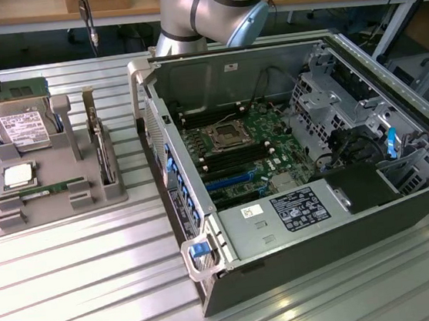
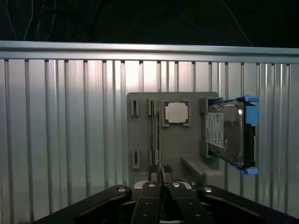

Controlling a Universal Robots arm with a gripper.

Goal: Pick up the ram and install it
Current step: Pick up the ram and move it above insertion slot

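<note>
Hovering above the grey plastic holder tray [image 2: 142, 140] with the pincer [image 2: 160, 169] clenched, nothing in it. Sitting in that tray on the ribbed metal surface [image 1: 81, 284]: long thin green ram stick [image 1: 43, 191], just beside the square silver processor chip [image 1: 18, 176], well apart from the open computer case [image 1: 327, 264].

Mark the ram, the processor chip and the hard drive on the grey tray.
ram [image 1: 43, 191]: exterior view, middle of the green stick.
processor chip [image 2: 176, 113]: wrist view, centre of its silver lid.
hard drive [image 2: 228, 133]: wrist view, middle of its metal face.
</note>
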